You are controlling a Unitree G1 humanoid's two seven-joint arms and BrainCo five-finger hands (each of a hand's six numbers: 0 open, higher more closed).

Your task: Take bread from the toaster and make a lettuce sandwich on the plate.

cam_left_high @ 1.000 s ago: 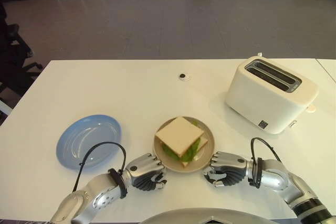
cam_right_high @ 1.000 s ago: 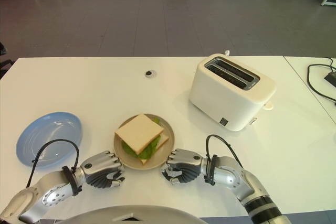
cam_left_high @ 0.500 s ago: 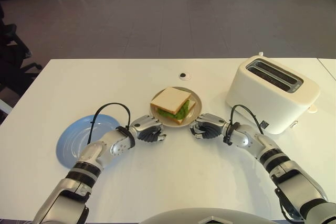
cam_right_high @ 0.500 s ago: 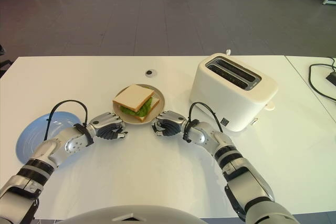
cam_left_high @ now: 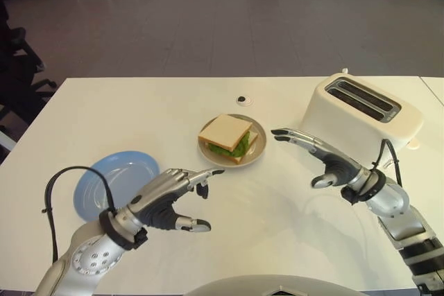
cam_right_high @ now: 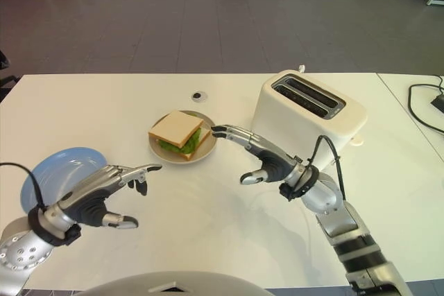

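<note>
A sandwich (cam_left_high: pixel 227 137) of two bread slices with green lettuce between them lies on a tan plate (cam_left_high: pixel 258 149) at the table's middle. The white toaster (cam_left_high: pixel 358 123) stands at the right, both slots showing no bread. My left hand (cam_left_high: pixel 166 198) hovers open in front of the plate and to its left, fingers stretched toward it, holding nothing. My right hand (cam_left_high: pixel 320 159) is open between the plate and the toaster, fingers pointing at the plate's right rim, also with nothing in it.
An empty blue plate (cam_left_high: pixel 111 181) lies at the left, just behind my left arm. A small dark round fitting (cam_left_high: pixel 241 100) sits in the tabletop behind the sandwich. A black cable (cam_right_high: pixel 423 112) lies on the neighbouring table at far right.
Both hands were curled at the plate's two sides half a second ago; they have since opened and pulled back from it. The plate with the sandwich stays where they pushed it.
</note>
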